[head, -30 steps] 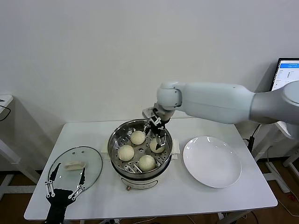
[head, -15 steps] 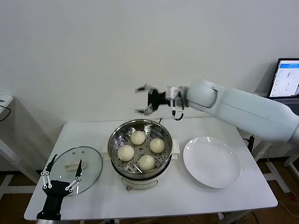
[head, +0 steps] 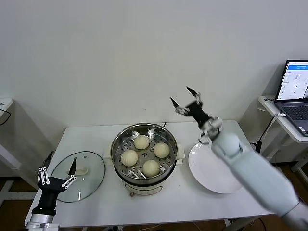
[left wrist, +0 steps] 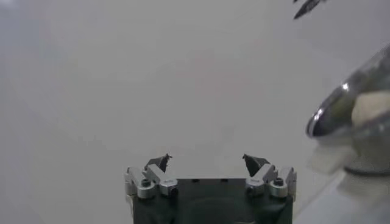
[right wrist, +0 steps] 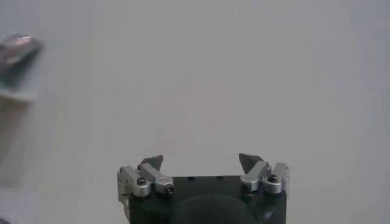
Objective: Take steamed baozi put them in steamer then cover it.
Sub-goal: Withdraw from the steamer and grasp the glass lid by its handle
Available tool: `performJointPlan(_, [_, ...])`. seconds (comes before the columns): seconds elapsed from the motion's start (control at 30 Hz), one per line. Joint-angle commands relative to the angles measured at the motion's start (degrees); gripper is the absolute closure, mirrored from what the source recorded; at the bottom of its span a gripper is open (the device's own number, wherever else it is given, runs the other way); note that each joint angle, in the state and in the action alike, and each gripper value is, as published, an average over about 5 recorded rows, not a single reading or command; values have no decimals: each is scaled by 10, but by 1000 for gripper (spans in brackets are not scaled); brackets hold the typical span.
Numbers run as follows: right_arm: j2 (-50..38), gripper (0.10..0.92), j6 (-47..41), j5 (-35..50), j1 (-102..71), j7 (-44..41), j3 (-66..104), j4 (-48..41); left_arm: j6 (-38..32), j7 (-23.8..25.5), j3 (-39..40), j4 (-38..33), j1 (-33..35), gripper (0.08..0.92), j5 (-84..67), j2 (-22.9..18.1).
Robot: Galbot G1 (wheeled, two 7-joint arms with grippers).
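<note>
White desk (head: pixel 96 202) against a plain pale wall, with a steamer (head: pixel 144 154) at its centre.

4 steamed baozi (head: pixel 141 141) sit on the steamer's perforated tray. The glass cover (head: pixel 79 169) lies flat on the desk at the robot's left; a white plate (head: pixel 211 178) lies at its right. The left gripper (head: pixel 56 174) hovers by the cover, fingers spread, empty. The right gripper (head: pixel 185 100) is raised above the desk, fingers spread, empty. A laptop (head: pixel 294 83) stands on a side stand, far right.

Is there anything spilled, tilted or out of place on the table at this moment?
Nothing stands out. Four steamed baozi sit apart on the tray inside the steamer. The cover lies flat on the table to its left, and the white plate on the right is bare. No spill shows.
</note>
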Motion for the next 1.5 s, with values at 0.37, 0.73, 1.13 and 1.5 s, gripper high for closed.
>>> performJointPlan(0.37, [203, 203, 105, -131, -332, 42, 266, 9, 26, -70, 19, 231, -60, 177, 332, 17])
performJointPlan(0.73, [205, 203, 102, -143, -340, 35, 259, 10, 12, -93, 26, 270, -103, 177, 348, 10])
performJointPlan(1.13, [205, 203, 103, -144, -356, 26, 268, 10, 28, -99, 32, 278, -129, 177, 347, 8])
performJointPlan(1.5, [207, 203, 106, -153, -361, 20, 276, 9, 32, -97, 38, 303, -165, 177, 335, 8])
